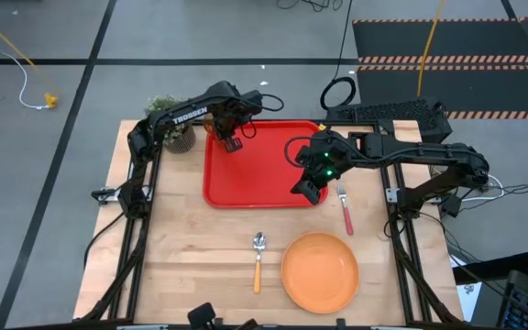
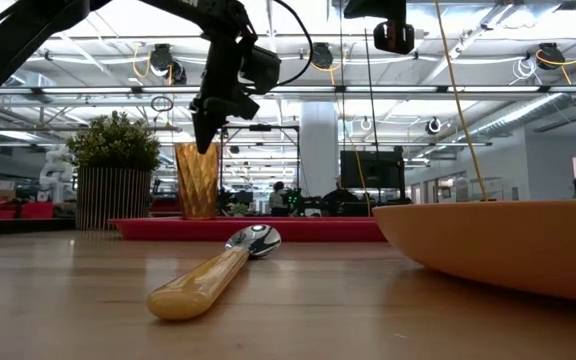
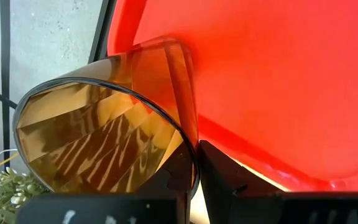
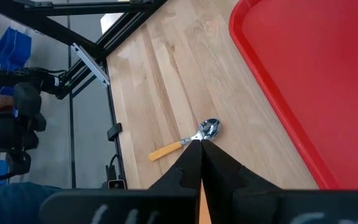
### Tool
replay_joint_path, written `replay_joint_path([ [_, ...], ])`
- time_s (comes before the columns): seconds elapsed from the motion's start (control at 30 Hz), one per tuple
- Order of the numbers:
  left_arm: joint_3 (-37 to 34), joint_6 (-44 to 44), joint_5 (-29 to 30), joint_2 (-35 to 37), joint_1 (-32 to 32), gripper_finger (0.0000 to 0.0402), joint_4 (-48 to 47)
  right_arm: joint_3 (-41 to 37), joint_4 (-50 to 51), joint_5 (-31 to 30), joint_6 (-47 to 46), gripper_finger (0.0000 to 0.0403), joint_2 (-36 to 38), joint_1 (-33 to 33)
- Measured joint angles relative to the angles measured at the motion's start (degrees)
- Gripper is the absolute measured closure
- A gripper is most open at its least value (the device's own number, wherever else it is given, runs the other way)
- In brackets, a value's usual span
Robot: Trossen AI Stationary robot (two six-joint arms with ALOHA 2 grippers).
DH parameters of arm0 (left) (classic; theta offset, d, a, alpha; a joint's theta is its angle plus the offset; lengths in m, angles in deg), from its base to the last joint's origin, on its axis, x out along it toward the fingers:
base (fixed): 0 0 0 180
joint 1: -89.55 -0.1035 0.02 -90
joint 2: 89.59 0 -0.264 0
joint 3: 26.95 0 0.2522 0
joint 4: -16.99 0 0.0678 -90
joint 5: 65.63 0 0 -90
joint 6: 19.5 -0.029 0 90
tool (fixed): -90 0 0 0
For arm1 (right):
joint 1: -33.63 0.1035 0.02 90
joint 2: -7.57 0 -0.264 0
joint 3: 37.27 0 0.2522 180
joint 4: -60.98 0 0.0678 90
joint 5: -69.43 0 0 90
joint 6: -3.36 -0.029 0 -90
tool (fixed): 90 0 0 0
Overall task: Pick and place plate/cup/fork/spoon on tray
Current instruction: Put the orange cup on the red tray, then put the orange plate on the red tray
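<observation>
The amber cup [image 2: 196, 180] stands upright at the far left corner of the red tray [image 1: 264, 179], and my left gripper [image 2: 205, 128] is shut on its rim from above. My right gripper [image 1: 308, 188] hangs shut and empty over the tray's near right corner. Its closed tips show in the right wrist view [image 4: 201, 144]. The red-handled fork [image 1: 345, 209] lies flat on the table just right of the tray. The orange-handled spoon [image 1: 258, 258] and the orange plate [image 1: 320, 270] lie on the table near the front edge. My left gripper pinches the cup's wall at the rim [image 3: 190, 163], one finger inside the cup and one outside. The fingers come from above, pointing down. The cup stays upright over the tray's corner; the tray's rim hides its foot [image 2: 196, 214], so I cannot tell whether it rests on the tray.
A potted green plant [image 1: 174, 126] stands on the table just left of the tray's far left corner, close to my left arm. A dark keyboard [image 1: 383, 115] lies at the far right. Bare wood shows between the tray and the spoon.
</observation>
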Motion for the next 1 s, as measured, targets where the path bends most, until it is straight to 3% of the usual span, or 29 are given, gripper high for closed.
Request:
replay_joint_path([
  [0.27, 0.0, -0.4, 0.0, 0.0, 0.0, 0.0370, 0.3, 0.0, 0.0, 0.0, -0.4, 0.0403, 0.0, 1.0],
  [0.67, 0.0, 0.3, 4.7, 0.0, 0.1, 0.0244, 0.1, 0.0, 0.0, 0.0, -0.4, 0.0403, 0.0, 2.3],
  [1.0, 0.0, 1.9, 4.9, 1.4, 1.4, 0.0215, -0.3, 0.0, 0.0, -0.1, -0.4, 0.0403, 0.0, 2.3],
])
